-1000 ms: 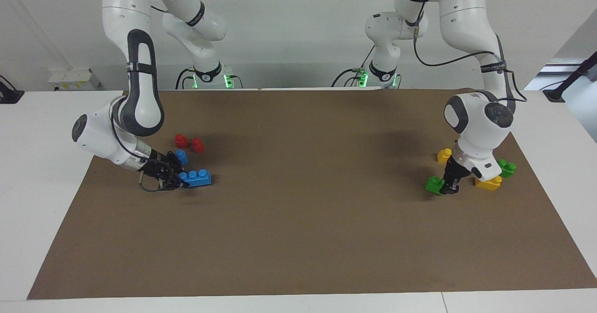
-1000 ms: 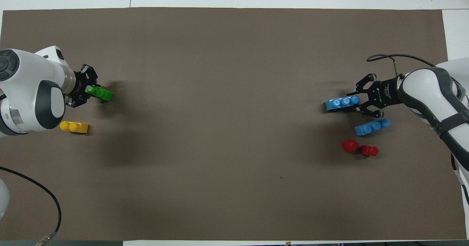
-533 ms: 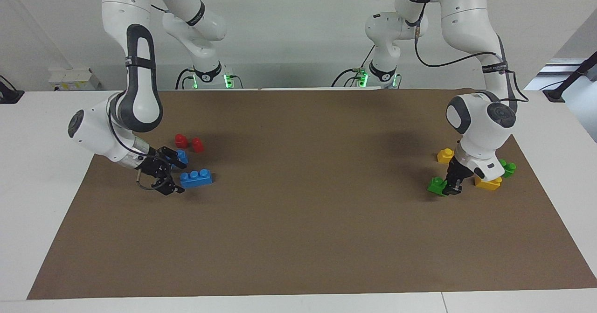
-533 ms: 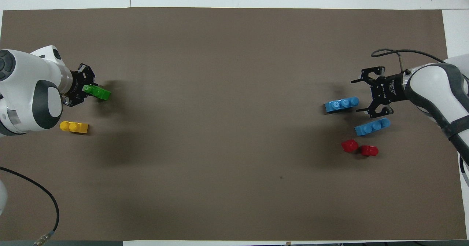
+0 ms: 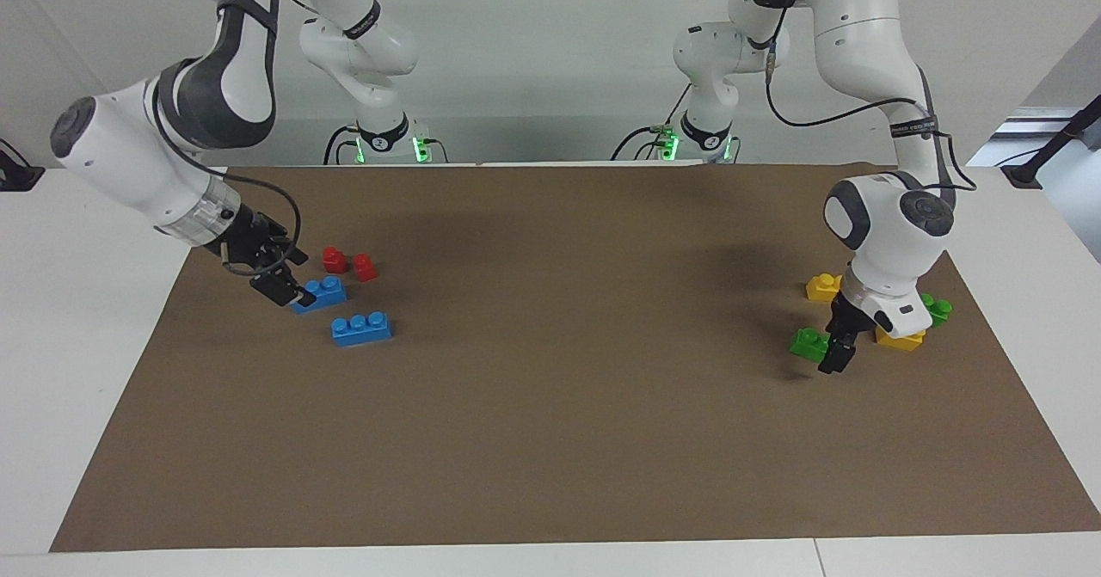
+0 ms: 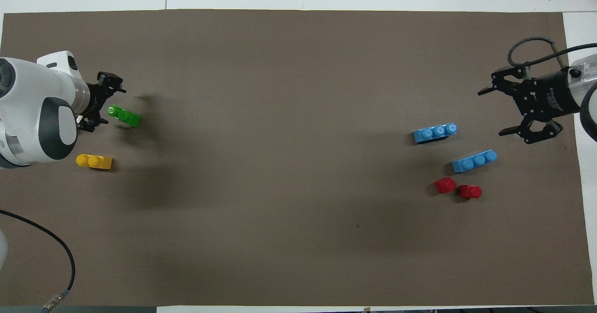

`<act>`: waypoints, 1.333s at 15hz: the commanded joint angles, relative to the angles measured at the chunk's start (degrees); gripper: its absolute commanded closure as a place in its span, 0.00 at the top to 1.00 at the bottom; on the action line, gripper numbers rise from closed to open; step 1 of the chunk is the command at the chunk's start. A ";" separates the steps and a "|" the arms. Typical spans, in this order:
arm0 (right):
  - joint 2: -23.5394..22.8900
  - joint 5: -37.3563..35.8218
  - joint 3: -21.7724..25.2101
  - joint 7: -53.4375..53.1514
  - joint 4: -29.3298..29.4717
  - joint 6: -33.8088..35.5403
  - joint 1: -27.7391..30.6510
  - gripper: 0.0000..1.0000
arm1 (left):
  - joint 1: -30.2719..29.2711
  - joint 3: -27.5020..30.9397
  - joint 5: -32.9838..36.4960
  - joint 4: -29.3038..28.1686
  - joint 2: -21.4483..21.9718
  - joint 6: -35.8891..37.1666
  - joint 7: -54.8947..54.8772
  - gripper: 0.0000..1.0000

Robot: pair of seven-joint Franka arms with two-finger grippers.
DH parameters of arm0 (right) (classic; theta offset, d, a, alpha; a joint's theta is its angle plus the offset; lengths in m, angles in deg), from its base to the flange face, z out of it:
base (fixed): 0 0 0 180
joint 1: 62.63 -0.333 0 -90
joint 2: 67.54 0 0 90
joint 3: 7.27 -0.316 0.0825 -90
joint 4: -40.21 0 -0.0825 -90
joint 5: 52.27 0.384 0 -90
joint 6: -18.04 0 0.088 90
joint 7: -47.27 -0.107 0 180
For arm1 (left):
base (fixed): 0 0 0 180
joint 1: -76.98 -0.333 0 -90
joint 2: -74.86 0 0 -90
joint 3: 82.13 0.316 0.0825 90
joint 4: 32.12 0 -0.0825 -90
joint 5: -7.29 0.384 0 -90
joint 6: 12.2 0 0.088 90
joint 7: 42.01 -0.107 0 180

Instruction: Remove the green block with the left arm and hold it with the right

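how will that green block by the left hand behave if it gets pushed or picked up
The green block looks like rigid moulded plastic, so it probably stays stiff in a grip. Small and apparently hollow, so likely light. Its flat sides rest on the mat, so a push should slide it rather than roll it.

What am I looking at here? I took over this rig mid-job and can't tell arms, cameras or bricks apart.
Two white jointed robot arms work over a brown paper mat. One picture looks across the table at them; the other looks down from above the table. The left arm's black two-finger gripper hangs open beside the small bright green plastic brick, which lies on the mat, not held. Yellow plastic bricks and a second green brick lie close by. The right arm's black gripper hangs open near two blue three-stud bricks and two small red pieces. Neither gripper holds anything.
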 commanded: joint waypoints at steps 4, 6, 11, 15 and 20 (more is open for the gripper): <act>8.30 -10.88 -0.67 20.57 2.57 8.73 -5.13 1.00 | 0.95 -0.23 -0.24 5.58 6.26 12.19 -14.44 1.00; 10.94 -12.72 -0.67 27.24 2.31 11.73 -7.15 1.00 | 1.04 -0.40 1.33 7.78 7.93 15.97 -19.88 1.00; 10.87 -16.25 -0.67 35.44 2.92 9.11 -8.13 1.00 | 2.62 -0.40 1.52 11.29 11.98 24.66 -32.72 1.00; 9.64 -17.47 -0.58 40.71 3.45 8.58 -7.25 1.00 | 2.62 -0.40 1.43 14.29 16.80 35.39 -42.65 1.00; 9.28 -18.53 -0.58 42.30 4.07 9.28 -7.07 1.00 | 2.71 -0.75 1.34 17.01 19.63 46.73 -47.59 1.00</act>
